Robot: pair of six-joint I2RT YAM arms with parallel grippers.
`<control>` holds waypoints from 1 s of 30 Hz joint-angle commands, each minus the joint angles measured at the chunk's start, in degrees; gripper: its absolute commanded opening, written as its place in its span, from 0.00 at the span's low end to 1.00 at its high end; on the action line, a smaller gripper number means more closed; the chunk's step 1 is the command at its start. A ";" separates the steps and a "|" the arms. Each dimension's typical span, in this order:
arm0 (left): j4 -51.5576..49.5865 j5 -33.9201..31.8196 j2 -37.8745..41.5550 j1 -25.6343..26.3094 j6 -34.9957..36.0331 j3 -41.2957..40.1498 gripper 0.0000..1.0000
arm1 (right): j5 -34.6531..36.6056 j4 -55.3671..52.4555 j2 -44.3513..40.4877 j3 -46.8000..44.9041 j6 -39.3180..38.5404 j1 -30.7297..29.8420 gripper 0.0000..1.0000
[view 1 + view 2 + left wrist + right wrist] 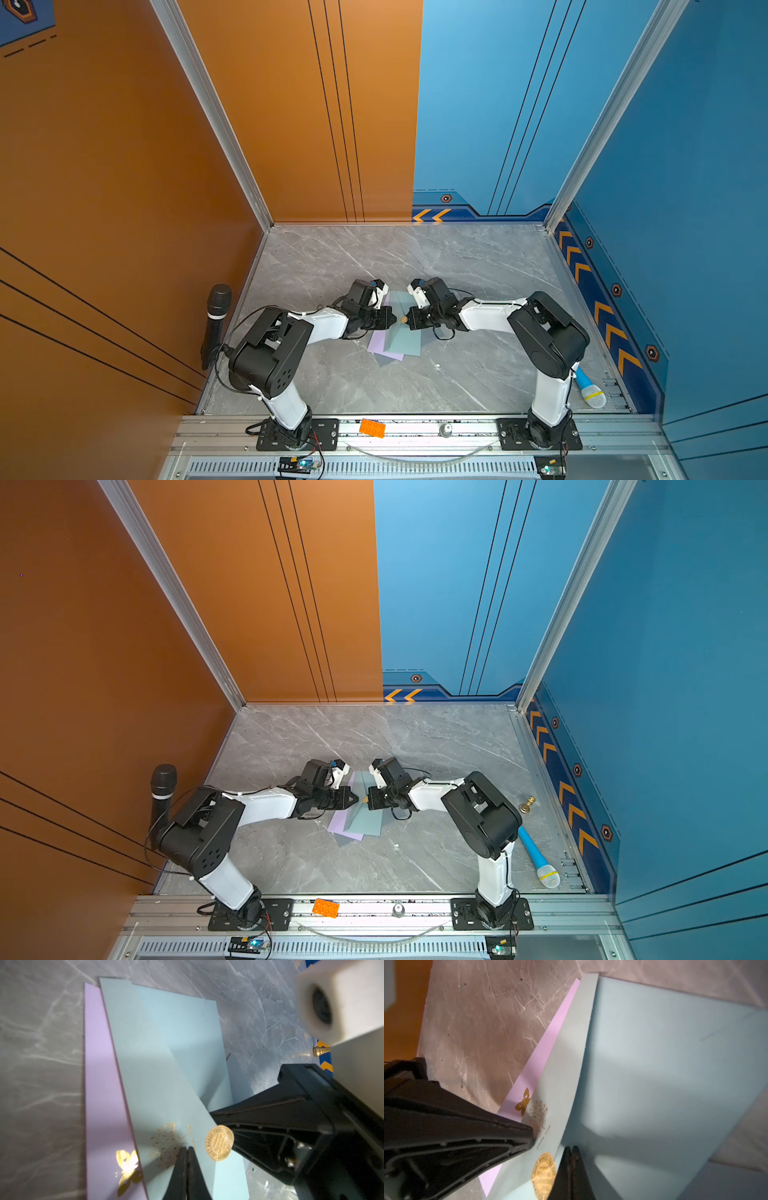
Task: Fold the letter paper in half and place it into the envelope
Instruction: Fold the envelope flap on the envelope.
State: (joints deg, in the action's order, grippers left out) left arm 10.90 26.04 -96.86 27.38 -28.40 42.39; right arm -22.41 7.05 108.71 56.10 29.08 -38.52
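Note:
A light blue envelope [409, 343] [370, 825] lies mid-table, its flap [158, 1076] raised and carrying a round gold sticker [219, 1142] [543, 1174]. The lilac letter paper [382, 347] [104, 1093], with a gold butterfly [126, 1167], shows beside and beneath the envelope on the left. My left gripper [394, 319] [186, 1148] is shut, its tips against the flap by the gold print. My right gripper [409, 320] [571, 1147] is shut too, tips at the flap's edge next to the sticker. The two grippers face each other, almost touching. I see no paper between either pair of jaws.
A black microphone [216, 316] stands at the left table edge. A blue microphone [538, 860] and a small brass piece [527, 804] lie at the right. An orange brick [372, 428] and a silver knob [445, 430] sit on the front rail. Walls enclose three sides.

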 commanded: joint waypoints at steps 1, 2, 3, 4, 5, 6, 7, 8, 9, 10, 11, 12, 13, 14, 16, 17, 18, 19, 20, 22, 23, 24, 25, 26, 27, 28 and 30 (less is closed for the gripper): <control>0.88 1.52 -2.50 0.64 -0.67 1.65 0.06 | 0.41 -2.21 2.48 -2.80 2.17 1.16 0.00; 0.88 1.48 -3.37 0.63 -0.86 1.80 0.06 | 0.06 -1.47 2.39 -3.14 2.52 1.36 0.00; 0.86 1.60 -4.14 0.62 -0.99 1.84 0.05 | -0.19 -0.98 2.27 -3.35 2.85 1.51 0.00; 0.88 1.60 -4.98 0.58 -1.12 1.82 0.05 | -0.42 -0.52 2.17 -3.57 3.06 1.63 0.00; 0.82 1.35 -5.72 0.65 -1.29 1.74 0.05 | -0.60 -0.30 2.04 -3.63 3.15 1.75 0.00; 0.88 1.14 -6.21 0.66 -1.42 1.65 0.05 | -0.61 -0.20 1.90 -3.65 3.24 1.78 0.00; 0.88 1.01 -6.85 0.66 -1.62 1.53 0.05 | -0.61 -0.06 1.62 -3.63 3.30 1.75 0.00; 0.88 0.94 -7.36 0.66 -1.61 1.47 0.05 | -0.70 0.27 1.31 -3.63 3.35 1.72 0.00; 0.84 1.03 -7.75 0.66 -1.69 1.40 0.04 | -0.70 0.42 1.16 -3.47 3.29 1.77 0.00; 0.84 0.95 -8.06 0.66 -1.81 1.35 0.04 | -0.40 -0.09 0.88 -3.00 3.02 1.82 0.00; 0.85 0.71 -8.18 0.66 -1.91 1.06 0.04 | -0.03 -1.16 0.65 -2.12 2.57 1.91 0.00; 0.88 0.48 -8.22 0.66 -1.92 0.88 0.03 | 0.21 -2.36 0.42 -1.09 2.12 2.09 0.00; 0.83 0.21 -8.24 0.61 -1.87 0.62 0.03 | 0.83 -4.00 0.08 -0.10 1.59 2.14 0.00; 0.83 -0.16 -8.16 0.57 -1.90 0.34 0.03 | 1.53 -5.39 -0.36 0.76 1.11 2.15 0.00; 0.39 -0.41 -8.13 0.40 -1.77 0.19 0.03 | 2.30 -7.17 -1.61 1.97 0.17 2.37 0.00; -0.01 -0.68 -8.25 0.31 -1.70 0.16 0.03 | 2.76 -8.28 -2.40 2.60 -0.30 2.46 0.00; -0.24 -0.83 -8.34 0.31 -1.59 0.23 0.03 | 3.56 -9.39 -3.07 3.04 -0.78 2.57 0.00; -0.39 -0.88 -8.47 0.31 -1.56 0.18 0.03 | 4.35 -10.82 -4.02 3.82 -1.48 2.66 0.00; -0.44 -0.98 -8.59 0.31 -1.55 0.23 0.03 | 5.00 -11.87 -5.15 4.36 -2.18 2.70 0.00; -0.44 -1.04 -8.91 0.31 -1.66 0.35 0.03 | 6.19 -13.80 -7.11 5.21 -3.25 2.72 0.00; -0.44 -1.07 -9.00 0.31 -1.74 0.45 0.03 | 6.64 -14.90 -7.96 5.71 -3.79 2.75 0.00; -0.52 -1.12 -9.04 0.39 -1.77 0.50 0.03 | 6.53 -15.76 -8.38 6.08 -4.10 2.74 0.00; -0.53 -1.38 -8.95 0.46 -1.82 0.63 0.03 | 5.94 -16.62 -8.57 6.72 -4.29 2.67 0.00; -0.57 -1.51 -8.90 0.55 -1.83 0.68 0.03 | 4.95 -17.31 -8.50 7.10 -4.30 2.55 0.00; -0.97 -1.76 -8.66 0.72 -1.62 0.91 0.04 | 4.13 -17.52 -8.30 7.36 -4.15 2.42 0.00; -1.80 -2.20 -8.46 1.04 -0.82 1.33 0.05 | 3.42 -17.51 -7.93 7.38 -3.76 2.05 0.00; -3.89 -3.91 -7.84 1.79 0.39 1.95 0.07 | 2.30 -16.39 -7.09 6.95 -3.01 1.33 0.00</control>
State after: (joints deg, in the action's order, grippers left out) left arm 15.42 27.07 -102.80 28.03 -29.76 44.56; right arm -18.70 -6.02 100.92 63.02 26.79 -36.27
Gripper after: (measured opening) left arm 0.062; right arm 0.054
